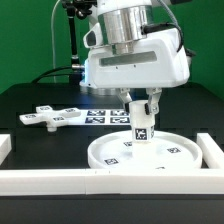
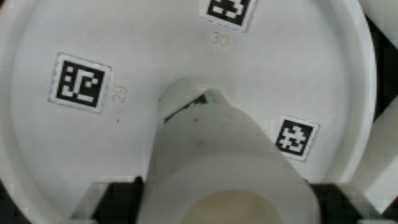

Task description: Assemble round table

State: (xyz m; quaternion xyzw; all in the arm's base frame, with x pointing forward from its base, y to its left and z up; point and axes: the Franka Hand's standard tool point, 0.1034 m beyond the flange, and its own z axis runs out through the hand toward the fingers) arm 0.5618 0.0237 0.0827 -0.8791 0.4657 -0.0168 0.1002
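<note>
The large rimmed disc [image 1: 140, 153] lies on the black table in front of the arm, with tags on its face. My gripper [image 1: 142, 106] is shut on the short cylindrical post [image 1: 142, 126], which stands upright with its lower end on or in the disc's middle. In the wrist view the post [image 2: 222, 150] fills the space between my fingers [image 2: 121, 198], and its far end meets the disc [image 2: 107, 50] at the hub. The flat cross-shaped piece [image 1: 48, 117] lies on the table to the exterior view's left of the arm.
The marker board [image 1: 108, 117] lies behind the disc, under the arm. Long white border rails run along the front [image 1: 60, 181] and the exterior view's right side [image 1: 212, 155]. A short rail end [image 1: 5, 146] sits at the exterior view's left edge.
</note>
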